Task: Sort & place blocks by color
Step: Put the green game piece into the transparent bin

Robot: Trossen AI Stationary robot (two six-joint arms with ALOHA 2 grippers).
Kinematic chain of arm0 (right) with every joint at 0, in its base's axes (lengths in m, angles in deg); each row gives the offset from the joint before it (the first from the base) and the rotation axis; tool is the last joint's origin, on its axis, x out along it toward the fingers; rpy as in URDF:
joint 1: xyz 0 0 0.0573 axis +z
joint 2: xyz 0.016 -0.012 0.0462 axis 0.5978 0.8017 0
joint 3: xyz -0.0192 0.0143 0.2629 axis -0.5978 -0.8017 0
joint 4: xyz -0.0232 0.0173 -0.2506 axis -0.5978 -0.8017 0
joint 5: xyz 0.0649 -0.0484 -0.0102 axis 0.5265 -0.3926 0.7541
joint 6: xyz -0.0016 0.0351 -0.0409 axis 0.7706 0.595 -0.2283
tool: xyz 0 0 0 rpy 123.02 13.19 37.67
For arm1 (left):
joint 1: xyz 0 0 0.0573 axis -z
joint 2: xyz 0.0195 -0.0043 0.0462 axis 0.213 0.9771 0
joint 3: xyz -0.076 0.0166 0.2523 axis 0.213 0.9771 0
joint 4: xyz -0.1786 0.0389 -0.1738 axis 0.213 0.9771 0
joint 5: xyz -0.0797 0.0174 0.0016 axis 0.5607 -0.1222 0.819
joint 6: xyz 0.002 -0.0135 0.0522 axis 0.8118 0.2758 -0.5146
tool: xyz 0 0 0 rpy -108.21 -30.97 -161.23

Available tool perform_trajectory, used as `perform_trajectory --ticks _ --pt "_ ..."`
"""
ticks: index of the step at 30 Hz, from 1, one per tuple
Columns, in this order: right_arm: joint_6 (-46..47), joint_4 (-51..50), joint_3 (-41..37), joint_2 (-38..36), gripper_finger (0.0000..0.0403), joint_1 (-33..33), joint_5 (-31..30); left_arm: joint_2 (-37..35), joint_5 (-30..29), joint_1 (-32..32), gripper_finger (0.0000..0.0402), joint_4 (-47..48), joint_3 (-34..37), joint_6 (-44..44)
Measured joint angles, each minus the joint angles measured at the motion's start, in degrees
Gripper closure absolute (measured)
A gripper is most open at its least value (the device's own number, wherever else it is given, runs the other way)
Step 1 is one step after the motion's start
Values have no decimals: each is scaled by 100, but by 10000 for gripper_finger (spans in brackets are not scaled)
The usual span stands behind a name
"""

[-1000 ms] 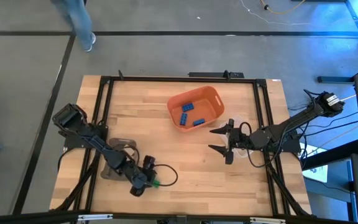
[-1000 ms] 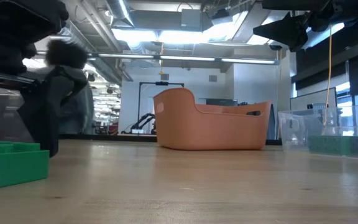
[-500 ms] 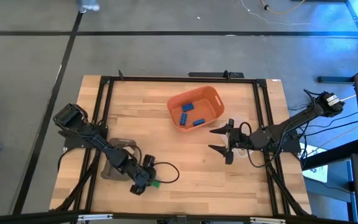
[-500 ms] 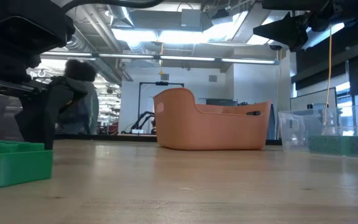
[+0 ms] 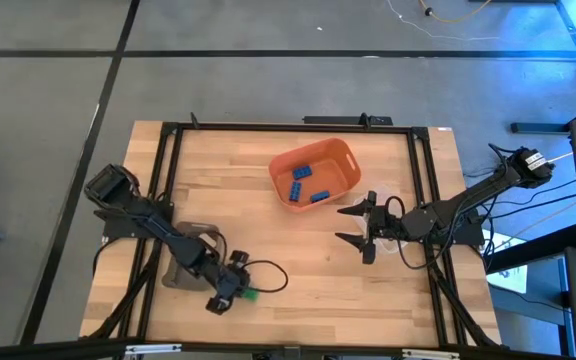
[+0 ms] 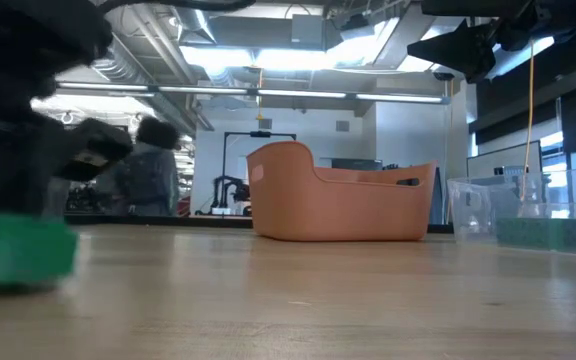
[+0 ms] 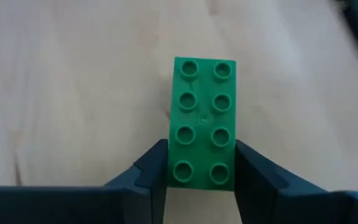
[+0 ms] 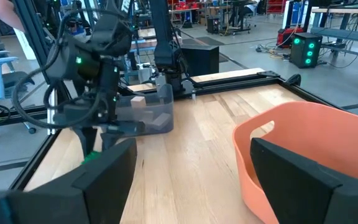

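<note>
Your left gripper (image 7: 201, 177) is down at the near-left of the table (image 5: 368, 290), and the green block (image 7: 202, 122) sits right between its 2 fingers. In the left wrist view both fingers press the block's long sides, so the jaws look clamped on it, low on the brick at the end nearest the wrist. The long axis runs straight out from the wrist, in line with the fingers, 2 by 4 studs facing up. The block is barely off the wood, just beside the grey-brown tray (image 5: 190, 240); the low view shows it blurred at the left edge. The grip looks squared, so lifting higher is likely the next call.

Your right gripper (image 5: 353, 228) waits mid-right, jaws apart, near the orange bin (image 5: 340, 155), which holds 3 blue blocks (image 5: 302, 174). The left arm is clearly the nearer one.
</note>
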Motion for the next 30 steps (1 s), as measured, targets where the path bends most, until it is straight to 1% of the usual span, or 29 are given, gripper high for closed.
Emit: perform_trajectory --ticks 3,6,9,12,16,19,22,26,30 --pt "0 1 0 1 86 0 -1 -376 269 -108 275 70 4 14" --pt "0 1 0 0 86 2 -2 -835 210 -243 275 298 3 -59" --pt "13 1 0 2 86 2 0 -1439 -59 -413 275 465 2 -349" --pt "15 1 0 1 86 1 0 -2054 -477 -597 275 568 2 -783" --pt "13 1 0 0 86 2 0 -2818 -1048 -870 275 550 6 -1519" --pt "10 1 0 1 86 2 0 -3342 -1390 -1129 275 370 137 -2005" --pt "4 -1 0 1 86 2 0 -3721 -1435 -1495 275 -259 506 -2278" --pt "26 -1 0 0 86 0 0 -4026 -852 -2091 275 -1613 1345 -2271" --pt "22 -1 0 1 86 1 0 -4043 -445 -2641 275 -3173 2298 -1885"
